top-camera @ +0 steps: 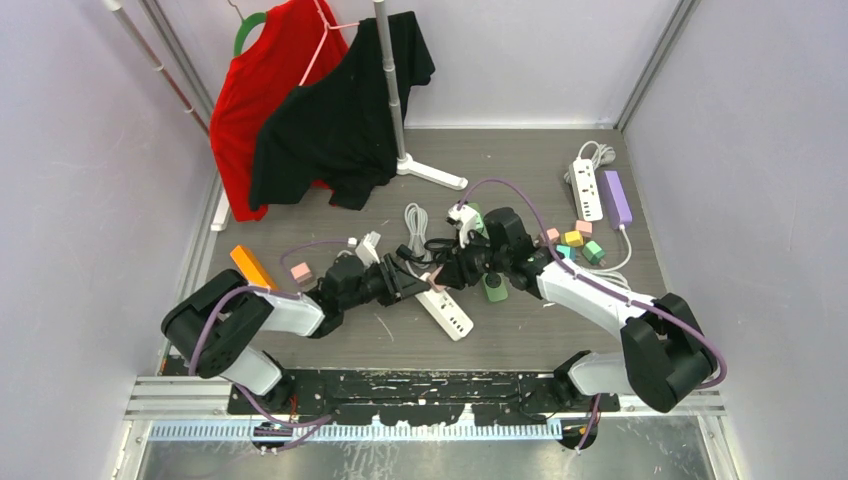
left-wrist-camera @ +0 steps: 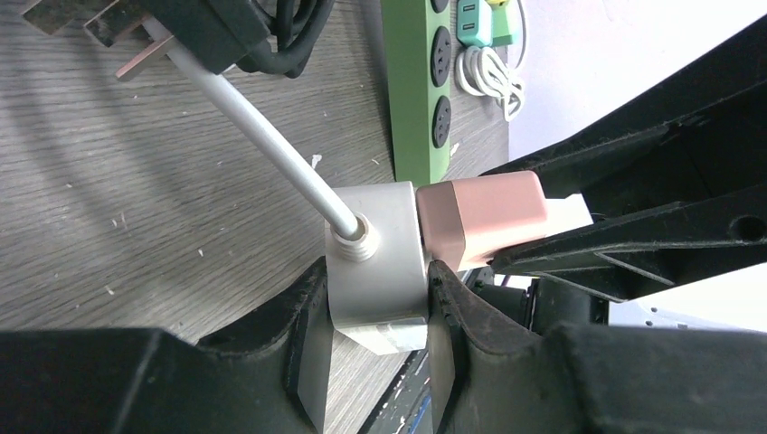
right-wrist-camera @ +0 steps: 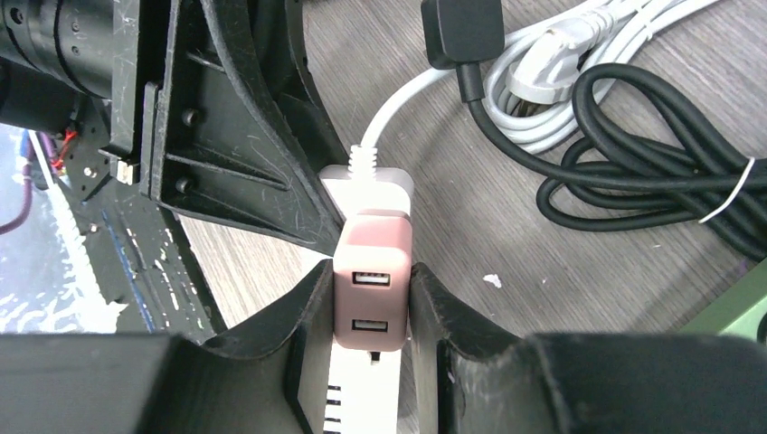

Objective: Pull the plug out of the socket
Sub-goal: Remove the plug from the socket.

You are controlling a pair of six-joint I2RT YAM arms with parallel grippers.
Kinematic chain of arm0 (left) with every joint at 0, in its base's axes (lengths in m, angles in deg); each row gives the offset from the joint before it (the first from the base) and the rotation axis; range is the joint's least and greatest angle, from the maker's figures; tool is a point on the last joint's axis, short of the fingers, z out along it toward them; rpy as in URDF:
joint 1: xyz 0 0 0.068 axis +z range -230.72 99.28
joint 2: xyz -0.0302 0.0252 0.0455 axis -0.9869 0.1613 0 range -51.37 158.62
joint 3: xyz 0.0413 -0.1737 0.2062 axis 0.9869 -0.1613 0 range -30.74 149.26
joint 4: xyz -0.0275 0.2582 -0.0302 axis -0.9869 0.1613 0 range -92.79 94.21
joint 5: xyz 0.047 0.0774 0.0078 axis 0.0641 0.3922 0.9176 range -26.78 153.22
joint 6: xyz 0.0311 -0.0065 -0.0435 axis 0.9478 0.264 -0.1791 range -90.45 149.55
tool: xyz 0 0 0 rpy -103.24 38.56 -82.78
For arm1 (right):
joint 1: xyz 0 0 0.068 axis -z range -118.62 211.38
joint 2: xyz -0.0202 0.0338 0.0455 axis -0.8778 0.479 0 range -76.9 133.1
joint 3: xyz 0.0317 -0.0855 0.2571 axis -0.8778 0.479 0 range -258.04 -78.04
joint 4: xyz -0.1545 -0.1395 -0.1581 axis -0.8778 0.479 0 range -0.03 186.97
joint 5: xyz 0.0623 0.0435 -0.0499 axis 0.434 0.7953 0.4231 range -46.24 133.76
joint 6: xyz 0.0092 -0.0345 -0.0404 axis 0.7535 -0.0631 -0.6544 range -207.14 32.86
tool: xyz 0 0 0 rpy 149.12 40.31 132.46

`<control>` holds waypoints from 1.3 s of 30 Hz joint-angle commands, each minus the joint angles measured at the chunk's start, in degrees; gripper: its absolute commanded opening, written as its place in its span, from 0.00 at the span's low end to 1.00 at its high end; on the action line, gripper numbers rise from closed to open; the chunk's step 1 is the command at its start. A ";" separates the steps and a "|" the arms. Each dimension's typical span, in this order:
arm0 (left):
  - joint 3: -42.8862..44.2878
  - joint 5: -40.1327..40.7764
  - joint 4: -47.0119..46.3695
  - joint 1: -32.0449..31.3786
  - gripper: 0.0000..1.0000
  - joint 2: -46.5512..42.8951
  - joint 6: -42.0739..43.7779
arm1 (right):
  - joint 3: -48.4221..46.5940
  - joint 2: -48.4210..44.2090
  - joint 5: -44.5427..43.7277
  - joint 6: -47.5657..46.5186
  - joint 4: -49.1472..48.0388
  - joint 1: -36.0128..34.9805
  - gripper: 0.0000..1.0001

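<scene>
left gripper (left-wrist-camera: 375, 282): fingers clenched on the cable end of the strip (left-wrist-camera: 373, 240), one on each side of it. the strip is white and is held up off the table (top-camera: 560, 330) at its cable end, just beyond the arm bases, about mid-width.

right gripper (right-wrist-camera: 373, 291): fingers grasping the plug (right-wrist-camera: 373, 271), pressed to both of its flanks. the plug is pink with two usb ports on top. it sits on the strip right beside the cable end, touching the part the left gripper holds, with its base against the strip's face.

both grippers meet over the strip, nearly touching.

just right of the strip: a green strip (left-wrist-camera: 418, 90), flat on the table.

just beyond the strip: a black cable (right-wrist-camera: 633, 181) in a coil and a bundled white cable (right-wrist-camera: 552, 63).

further right of the strip: small coloured blocks (top-camera: 572, 238), then a second white strip (top-camera: 586, 190) and a purple one (top-camera: 617, 198).

far beyond the strip, left: a red shirt (top-camera: 265, 90) and a black shirt (top-camera: 350, 110) on a stand.
</scene>
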 commanded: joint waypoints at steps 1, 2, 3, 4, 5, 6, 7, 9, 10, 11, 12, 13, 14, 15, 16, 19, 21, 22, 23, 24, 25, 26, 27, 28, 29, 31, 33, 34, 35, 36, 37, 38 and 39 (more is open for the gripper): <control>0.19 2.63 2.99 1.00 0.00 3.55 4.55 | -0.40 -2.96 17.52 9.44 -10.31 0.37 0.01; 0.44 2.27 2.57 1.00 0.00 4.13 4.50 | 0.32 -3.01 18.26 12.02 -13.09 0.33 0.01; 0.53 2.01 1.98 0.97 0.00 4.84 4.37 | 0.55 -3.20 17.53 13.13 -14.29 0.39 0.01; 0.55 1.75 1.34 0.97 0.00 5.39 4.22 | 0.23 -3.50 15.01 12.65 -13.32 0.51 0.01; 0.45 1.67 0.92 0.94 0.00 5.81 4.12 | -0.53 -3.63 11.84 10.77 -10.94 0.90 0.01; 0.31 1.69 0.61 0.96 0.00 6.12 3.98 | -1.63 -3.72 4.72 8.89 -7.64 1.39 0.01; 0.12 1.80 0.40 0.96 0.00 6.35 3.97 | -2.28 -3.65 -0.85 7.29 -5.28 2.03 0.01; -0.22 2.35 0.44 1.02 0.00 6.61 4.00 | -3.01 -3.09 -9.09 4.82 -1.89 3.82 0.01; -0.27 2.58 0.66 1.05 0.00 6.62 3.97 | -3.48 -2.76 -10.89 3.22 -0.18 4.51 0.01; -0.36 2.65 0.88 1.18 0.00 6.61 4.09 | -3.79 -2.60 -11.34 2.64 0.64 4.98 0.01; -0.37 2.68 1.10 1.35 0.00 6.61 4.22 | -3.92 -2.67 -10.66 2.17 1.14 5.05 0.01; -0.37 2.62 1.30 1.50 0.00 6.62 4.27 | -3.97 -2.75 -8.95 2.25 1.20 5.06 0.01; -0.37 2.51 1.44 1.80 0.00 6.61 4.35 | -3.89 -2.82 -5.78 2.59 0.85 5.06 0.01; -0.43 2.37 1.52 1.99 0.00 6.55 4.50 | -3.46 -3.14 -1.38 3.36 -0.25 5.06 0.01; -0.45 2.24 1.60 2.19 0.00 6.53 4.66 | -2.83 -3.37 4.51 5.08 -2.15 4.94 0.01; -0.30 1.61 1.72 2.22 0.00 6.56 5.17 | -0.62 -4.17 17.96 11.37 -10.11 2.91 0.01; -0.13 0.85 1.53 2.21 0.00 6.68 5.41 | -0.76 -4.30 15.66 12.51 -10.98 2.52 0.01; -0.15 0.55 1.48 2.25 0.00 6.59 5.50 | -1.87 -4.11 10.83 9.46 -7.14 2.66 0.01; -0.23 0.35 1.41 2.27 0.00 6.38 5.66 | -3.01 -3.65 4.83 6.31 -3.53 2.92 0.01; -0.32 0.17 1.45 2.22 0.00 6.06 5.84 | -3.67 -3.00 -0.67 5.04 -1.87 3.88 0.01; -0.43 0.06 1.57 2.27 0.00 5.71 6.03 | -4.37 -2.06 -4.84 4.29 -0.39 5.32 0.01; -0.45 -0.14 1.79 2.32 0.00 5.23 6.32 | -5.18 -1.15 -5.79 3.40 1.42 7.14 0.01; -0.41 -0.42 2.34 2.35 0.00 4.69 6.68 | -5.60 -0.27 -5.40 3.27 2.64 8.80 0.01; -0.33 -0.75 2.82 2.48 0.00 4.35 7.08 | -5.83 0.35 -3.67 2.94 3.50 10.30 0.01; -0.22 -1.10 3.42 2.63 0.00 4.00 7.40 | -5.73 0.78 -1.51 2.67 4.01 11.42 0.01; -0.11 -1.50 4.78 3.07 0.00 3.25 7.75 | -5.78 0.77 -0.52 1.87 4.57 12.02 0.01; -0.05 -0.96 7.29 3.42 0.00 2.24 7.79 | -6.14 0.45 -2.67 1.14 5.16 11.96 0.01; 0.29 -0.20 9.43 3.43 0.00 1.52 7.92 | -6.58 0.27 -4.32 0.41 5.71 11.80 0.01; 0.77 0.69 12.10 3.42 0.00 0.73 8.00 | -6.74 0.09 -5.87 0.13 5.94 11.54 0.01; 1.28 1.72 14.18 3.28 0.00 0.24 8.12 | -6.66 -0.21 -6.74 0.10 5.69 10.80 0.01; 1.83 2.36 15.56 3.04 0.00 0.02 8.10 | -6.63 -0.51 -7.04 0.02 5.41 9.18 0.01; 2.48 2.84 16.55 2.72 0.00 0.03 8.02 | -6.61 -0.74 -6.53 0.01 4.95 6.94 0.01; 3.35 3.40 17.68 2.36 0.00 0.22 8.05 | -6.64 -0.92 -4.56 0.22 4.13 4.54 0.01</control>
